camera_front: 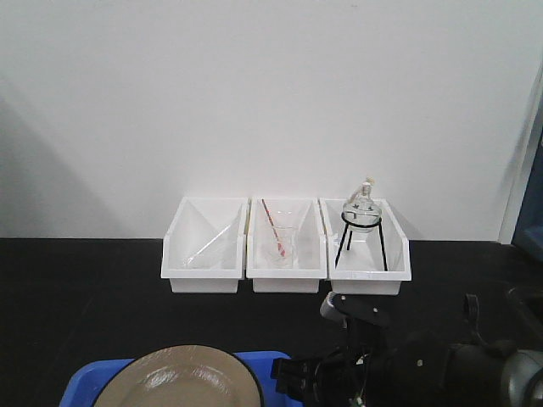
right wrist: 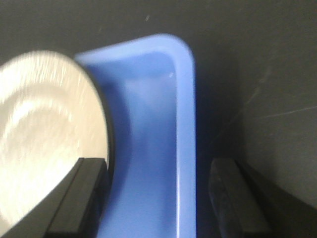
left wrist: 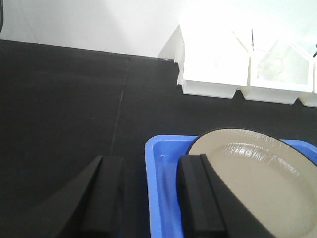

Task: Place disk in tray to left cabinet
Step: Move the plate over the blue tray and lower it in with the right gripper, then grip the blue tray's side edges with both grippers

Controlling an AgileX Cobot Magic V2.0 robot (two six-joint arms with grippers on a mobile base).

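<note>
Plainly, the disk lies inside the blue tray, filling most of its width; the tray sits on the black tabletop at the near edge of the front view.

The left gripper has its jaws apart; in its view one finger shows against the table, the other overlaps the tray and the disk's black edge (whether it touches the disk I cannot tell); neither pad is seen pressing the rim itself.

The right gripper is spread wide at the tray's right side; the blue rim runs up between its fingers, the inner finger sits at the disk's edge, and the outer one is over bare tabletop; this view is blurred, so contact cannot be judged.

Behind the tray, against the white wall, three white bins stand side by side; the left bin holds a thin clear rod; the middle bin holds a glass beaker with a reddish rod leaning in it; the right bin holds a round glass flask on a black tripod stand.
</note>
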